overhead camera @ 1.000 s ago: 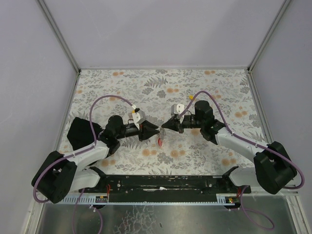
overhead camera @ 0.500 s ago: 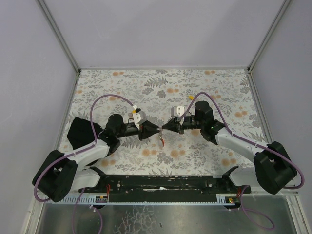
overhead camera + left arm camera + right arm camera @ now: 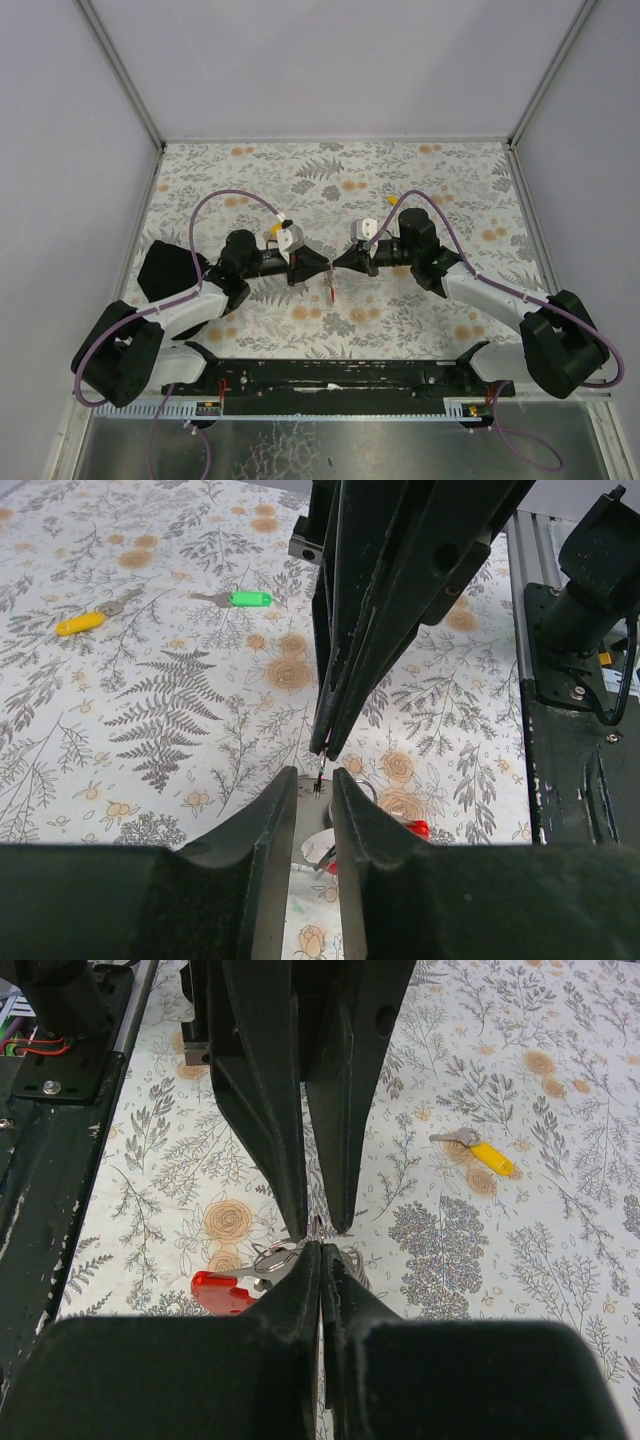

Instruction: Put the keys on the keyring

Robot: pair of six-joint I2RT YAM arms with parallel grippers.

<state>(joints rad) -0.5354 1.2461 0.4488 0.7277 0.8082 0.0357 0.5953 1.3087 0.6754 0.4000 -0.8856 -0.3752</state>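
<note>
Right gripper (image 3: 320,1246): pinched shut on keyring (image 3: 225,1291), mid-table (image 3: 450,180)
Left gripper (image 3: 315,773): jaws narrowly apart, tip-to-tip opposite
Green key (image 3: 250,598), yellow key (image 3: 80,624): loose, well apart, open room around

robot lab cell: plain grey panel walls (image 3: 330,60), aluminium corner posts (image 3: 120,70), floral table cover (image 3: 330,170), black arm-mounting rail (image 3: 330,375)

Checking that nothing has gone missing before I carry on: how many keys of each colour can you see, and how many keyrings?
Yellow keys: 2, the first yellow key in the left wrist view and the second yellow key in the right wrist view
Green: 1, the green key
Red-tabbed: 1, the keyring
Total: 4
</note>
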